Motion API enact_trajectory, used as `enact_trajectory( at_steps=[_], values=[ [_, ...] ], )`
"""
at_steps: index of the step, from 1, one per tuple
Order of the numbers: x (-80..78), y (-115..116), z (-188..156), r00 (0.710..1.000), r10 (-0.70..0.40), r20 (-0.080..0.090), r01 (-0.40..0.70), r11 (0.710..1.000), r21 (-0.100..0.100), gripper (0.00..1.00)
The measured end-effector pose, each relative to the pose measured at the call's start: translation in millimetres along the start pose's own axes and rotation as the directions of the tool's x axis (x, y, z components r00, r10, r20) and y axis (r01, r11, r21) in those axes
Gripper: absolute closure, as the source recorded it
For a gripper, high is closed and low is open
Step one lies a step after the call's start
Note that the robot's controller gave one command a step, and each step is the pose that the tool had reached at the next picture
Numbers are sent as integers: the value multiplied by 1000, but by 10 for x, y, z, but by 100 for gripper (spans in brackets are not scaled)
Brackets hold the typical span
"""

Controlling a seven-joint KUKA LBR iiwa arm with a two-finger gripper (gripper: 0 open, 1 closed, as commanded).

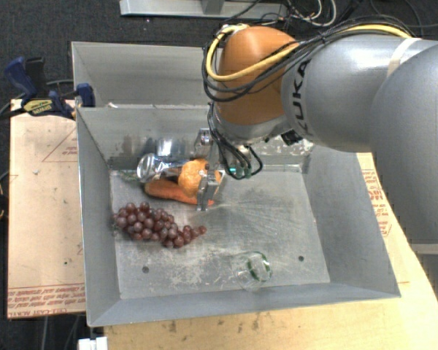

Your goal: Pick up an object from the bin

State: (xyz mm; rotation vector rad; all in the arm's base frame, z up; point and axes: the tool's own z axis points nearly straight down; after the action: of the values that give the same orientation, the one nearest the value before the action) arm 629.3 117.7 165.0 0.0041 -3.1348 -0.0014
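My gripper (206,191) is down in the back left part of the bin, under the orange wrist cover. It stands at the right side of a rounded orange piece (190,174), touching or nearly touching it. An orange carrot-like piece (166,189) lies just below and to the left of that. Behind both lies a shiny, crumpled silver can (154,166). Whether anything is held is hidden.
A bunch of dark red grapes (153,224) lies at the left of the bin floor, in front of the gripper. A small clear plastic thing with a green mark (256,267) lies near the front wall. The arm reaches in from the right.
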Motion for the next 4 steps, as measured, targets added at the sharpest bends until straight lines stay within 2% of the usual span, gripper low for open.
enact_trajectory(
  at_steps=[1, 2, 3, 4],
  values=[
    [-19, -5, -47, 1000, 2, 8, -2, 1000, -1, 0],
    [-26, -1, 586, 997, 80, 13, -80, 997, -2, 0],
    [53, 111, 743, 998, 66, 6, -66, 998, 0, 0],
    [42, 215, 593, 988, 151, 9, -151, 988, -2, 0]
  ],
)
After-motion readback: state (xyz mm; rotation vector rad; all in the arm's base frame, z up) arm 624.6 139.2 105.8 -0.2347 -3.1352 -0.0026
